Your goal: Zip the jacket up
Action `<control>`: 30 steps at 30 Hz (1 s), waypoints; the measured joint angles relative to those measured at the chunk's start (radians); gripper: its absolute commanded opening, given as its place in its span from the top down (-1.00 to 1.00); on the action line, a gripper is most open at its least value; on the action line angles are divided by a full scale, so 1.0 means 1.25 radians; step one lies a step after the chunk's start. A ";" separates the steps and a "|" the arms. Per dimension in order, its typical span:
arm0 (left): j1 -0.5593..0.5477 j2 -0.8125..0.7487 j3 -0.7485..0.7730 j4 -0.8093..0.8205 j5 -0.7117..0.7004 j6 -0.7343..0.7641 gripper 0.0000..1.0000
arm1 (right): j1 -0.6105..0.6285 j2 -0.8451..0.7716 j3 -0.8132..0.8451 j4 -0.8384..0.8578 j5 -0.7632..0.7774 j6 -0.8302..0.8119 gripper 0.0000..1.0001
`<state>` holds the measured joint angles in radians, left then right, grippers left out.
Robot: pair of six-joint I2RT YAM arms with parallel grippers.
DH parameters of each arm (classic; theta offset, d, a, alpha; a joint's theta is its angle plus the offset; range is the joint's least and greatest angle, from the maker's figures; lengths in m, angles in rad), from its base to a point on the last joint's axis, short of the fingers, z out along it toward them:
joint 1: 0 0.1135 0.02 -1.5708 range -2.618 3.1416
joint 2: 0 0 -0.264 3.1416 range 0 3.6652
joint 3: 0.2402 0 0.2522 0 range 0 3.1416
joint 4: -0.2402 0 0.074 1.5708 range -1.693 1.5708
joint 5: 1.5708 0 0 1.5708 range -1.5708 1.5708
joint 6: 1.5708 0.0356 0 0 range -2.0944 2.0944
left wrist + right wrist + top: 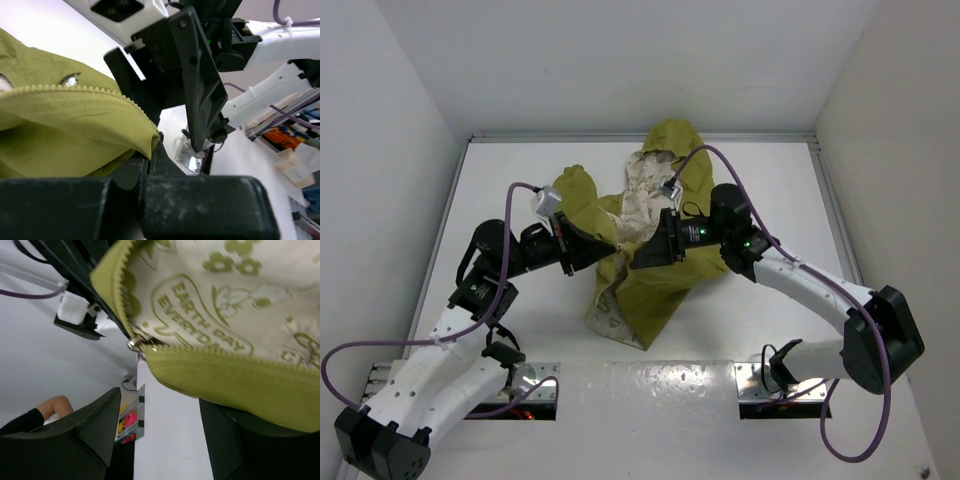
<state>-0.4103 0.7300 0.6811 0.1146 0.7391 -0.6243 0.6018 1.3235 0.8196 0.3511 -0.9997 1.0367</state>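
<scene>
The olive-green jacket [660, 292] lies crumpled mid-table, hood at the back, with its cream printed lining [642, 200] showing. My left gripper [609, 247] is shut on the jacket's front edge; in the left wrist view the green cloth and its zipper teeth [75, 92] run into the pinched fingers [150, 152]. My right gripper [643, 254] faces it from the right and is open. In the right wrist view the zipper edge [225, 375] hangs above the spread fingers [100, 422]. The metal slider [134, 344] sits where the two rows of teeth meet, at the tips of my left gripper's fingers.
White table [500, 180] walled on three sides. A metal rail [650, 385] runs along the near edge between the arm bases. The right arm's purple cable arches over the jacket. A person's forearm [47, 410] shows beyond the table in the right wrist view.
</scene>
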 measured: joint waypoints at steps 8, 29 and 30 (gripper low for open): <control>0.000 0.006 -0.042 0.077 0.018 -0.076 1.00 | 0.009 0.024 0.005 0.118 -0.001 0.086 0.01; 0.009 0.005 -0.066 0.083 -0.020 -0.076 0.35 | 0.023 0.019 0.010 0.084 -0.004 -0.032 1.00; 0.010 0.001 -0.062 0.054 -0.042 -0.052 0.12 | 0.033 0.006 0.016 0.023 -0.004 -0.087 1.00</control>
<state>-0.3977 0.7307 0.6041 0.1825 0.6872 -0.6891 0.6426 1.3308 0.8391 0.3801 -1.0042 0.9276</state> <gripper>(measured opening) 0.299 0.009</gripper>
